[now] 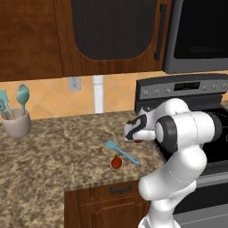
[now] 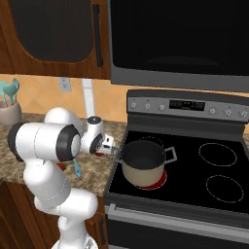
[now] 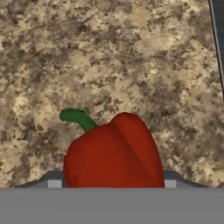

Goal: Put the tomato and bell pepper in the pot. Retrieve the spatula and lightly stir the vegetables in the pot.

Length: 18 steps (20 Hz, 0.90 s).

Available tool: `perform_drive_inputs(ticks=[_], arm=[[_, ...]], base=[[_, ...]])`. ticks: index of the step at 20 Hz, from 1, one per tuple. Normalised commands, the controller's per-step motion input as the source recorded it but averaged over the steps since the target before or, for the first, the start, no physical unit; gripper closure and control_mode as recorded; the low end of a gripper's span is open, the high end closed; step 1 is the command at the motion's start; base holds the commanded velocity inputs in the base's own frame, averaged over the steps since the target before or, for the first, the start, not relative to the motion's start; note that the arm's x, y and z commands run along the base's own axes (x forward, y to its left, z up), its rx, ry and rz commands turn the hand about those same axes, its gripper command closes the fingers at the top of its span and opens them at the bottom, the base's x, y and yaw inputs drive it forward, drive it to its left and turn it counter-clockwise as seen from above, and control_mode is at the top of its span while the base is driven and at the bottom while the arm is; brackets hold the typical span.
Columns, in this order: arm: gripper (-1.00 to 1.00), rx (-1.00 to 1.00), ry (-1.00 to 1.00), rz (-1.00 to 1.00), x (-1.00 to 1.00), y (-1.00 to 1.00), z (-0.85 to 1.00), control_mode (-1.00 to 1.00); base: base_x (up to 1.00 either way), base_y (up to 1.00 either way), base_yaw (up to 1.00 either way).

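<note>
Item: lumpy orange-red bell pepper on speckled granite tabletop, left of cream pot; gripper straddling it, jaws part-open, grip unconfirmed; risk: pepper rolling aside, squeezed off-centre

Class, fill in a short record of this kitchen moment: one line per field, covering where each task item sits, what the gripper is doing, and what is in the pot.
bell pepper: on the granite counter, between the fingertips in the hand view
gripper: low over the pepper near the stove edge, jaws either side of it; a firm grip cannot be told
tomato: on the counter, by the spatula's handle
spatula: lying flat on the counter
pot: on the front left burner, nothing visible inside
utensil cup: back left, holding teal spoons
</note>
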Motion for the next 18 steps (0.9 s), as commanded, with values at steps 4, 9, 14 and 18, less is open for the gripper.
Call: perform_drive_inputs(ticks=[4,9,14,18], arm=[[1.00,-0.04,-0.13,0.00,-0.99,0.21,0.87,-1.00],[1.00,-0.10,-0.02,0.00,-0.90,0.29,1.00,-1.00],[1.00,-0.07,0.00,0.00,-0.87,0.00,1.00,-1.00],[1.00,-0.02,0.00,-0.05,-0.69,-0.24,1.00,-1.00]], base=[[0.00,0.00,0.00],[0.00,0.00,0.00],[0.00,0.00,0.00],[0.00,0.00,0.00]])
